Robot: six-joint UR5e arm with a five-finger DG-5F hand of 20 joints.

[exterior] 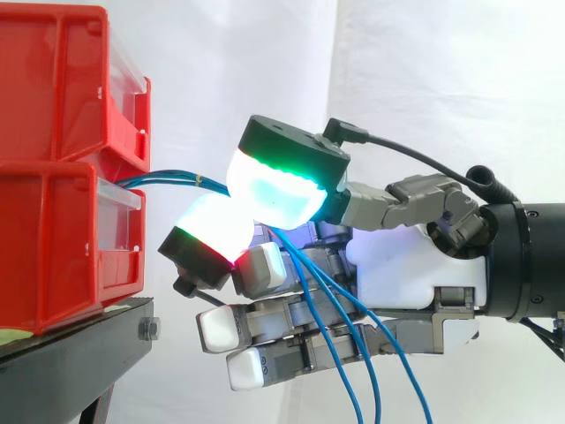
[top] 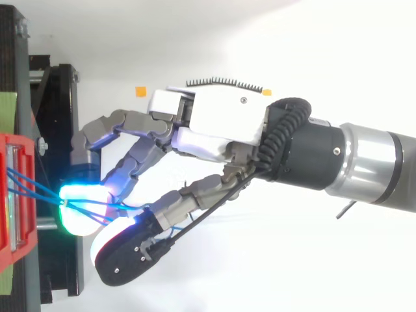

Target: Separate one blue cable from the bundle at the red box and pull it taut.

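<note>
Blue cables point(exterior: 168, 177) run out from between the stacked bins of the red box point(exterior: 62, 252) and straight into the hand point(exterior: 406, 265), which hangs just beside the bin fronts. Two glowing fingers point(exterior: 278, 190) are pinched together on them; from the pinch the loose ends trail down across the palm; the other fingers curl underneath, gripping nothing that I can see. I cannot tell whether the pinch has one strand or several; more than one line seems to reach it from the box, so I'd judge the separating is not yet done. To do it well, the hand should ease the pinch just enough to let the extra strands slip, keep one, then draw back in line with the cable, steadily and without a jerk. The box face and the counter point(exterior: 71, 353) edge sit close on that side; back along the arm and below the hand, before the white curtain point(exterior: 441, 88), there is open room to pull into.
</note>
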